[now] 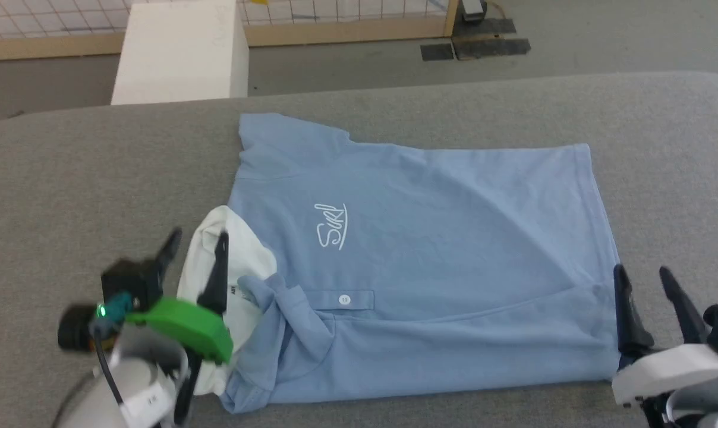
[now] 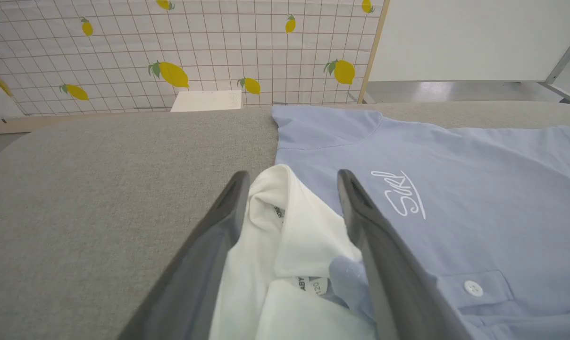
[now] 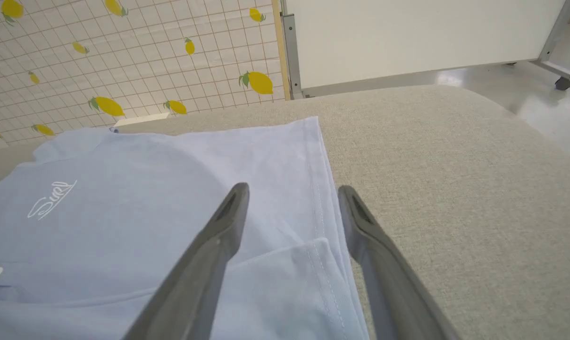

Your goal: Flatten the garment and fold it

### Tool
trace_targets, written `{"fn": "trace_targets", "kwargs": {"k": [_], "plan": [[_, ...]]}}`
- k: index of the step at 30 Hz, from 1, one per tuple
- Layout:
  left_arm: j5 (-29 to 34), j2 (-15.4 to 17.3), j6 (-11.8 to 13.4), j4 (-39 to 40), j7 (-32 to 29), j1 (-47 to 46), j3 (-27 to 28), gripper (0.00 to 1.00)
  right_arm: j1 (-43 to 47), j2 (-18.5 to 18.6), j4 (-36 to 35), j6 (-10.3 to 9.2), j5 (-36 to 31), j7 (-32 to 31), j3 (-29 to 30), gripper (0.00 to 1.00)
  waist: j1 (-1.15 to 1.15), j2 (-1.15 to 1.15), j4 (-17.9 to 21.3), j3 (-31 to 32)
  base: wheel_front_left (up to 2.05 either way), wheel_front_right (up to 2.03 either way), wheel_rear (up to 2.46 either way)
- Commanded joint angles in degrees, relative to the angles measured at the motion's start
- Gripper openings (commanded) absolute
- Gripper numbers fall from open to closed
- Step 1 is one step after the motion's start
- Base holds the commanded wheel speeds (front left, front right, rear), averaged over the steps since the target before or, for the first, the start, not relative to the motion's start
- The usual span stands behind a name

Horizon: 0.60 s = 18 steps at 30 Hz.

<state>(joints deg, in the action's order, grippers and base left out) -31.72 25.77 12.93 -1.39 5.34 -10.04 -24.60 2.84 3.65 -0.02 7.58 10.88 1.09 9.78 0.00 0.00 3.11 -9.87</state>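
Care at the collar end matters most now. The garment (image 1: 430,238) lies across the middle of the grey surface (image 1: 97,178), with its white collar (image 1: 240,249) toward 9 o'clock and its hem (image 1: 597,226) toward 3 o'clock in the head view. Its 6 o'clock strip looks turned up over the body, just below the button (image 1: 344,299). Our left end effector (image 1: 198,238) hangs over the collar with fingers spread, pinching nothing. Our right end effector (image 1: 642,273) sits at the hem corner near 4 o'clock, likewise spread and empty. We judge one lengthwise fold laid. To do the next well, we should lift both clear without snagging cloth and flatten the bunched collar. Then we should take the 12 o'clock edge at matched points so the script logo (image 1: 332,226) side comes over evenly.
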Motion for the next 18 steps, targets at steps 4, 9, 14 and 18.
{"fn": "trace_targets", "kwargs": {"k": [4,9,14,18], "plan": [[1.9,1.9,-5.2,-4.5,-0.5,-12.0,-0.3,1.0,-3.9,1.0,-0.7,-0.09,-0.8,5.4,-2.5,1.0,0.0,0.0,3.2,-4.7,0.0,0.0,0.0],[1.0,3.4,-11.1,-11.9,-6.3,-26.0,-0.5,1.0,-8.1,1.0,-1.0,-0.09,-0.5,6.8,-5.1,1.0,0.0,0.0,6.3,-10.2,0.0,0.0,0.0],[-1.4,5.4,-15.5,-19.6,-17.1,-39.1,-0.4,1.0,-13.0,0.5,-1.2,-0.09,0.1,7.6,-8.0,1.0,0.0,0.0,10.2,-16.4,0.0,0.0,0.0],[-3.5,6.6,-14.7,-23.5,-27.5,-45.8,0.4,1.0,-15.6,0.0,-1.2,-0.09,0.6,8.3,-9.6,1.0,0.0,0.0,12.4,-20.3,0.0,0.0,0.0]]}}
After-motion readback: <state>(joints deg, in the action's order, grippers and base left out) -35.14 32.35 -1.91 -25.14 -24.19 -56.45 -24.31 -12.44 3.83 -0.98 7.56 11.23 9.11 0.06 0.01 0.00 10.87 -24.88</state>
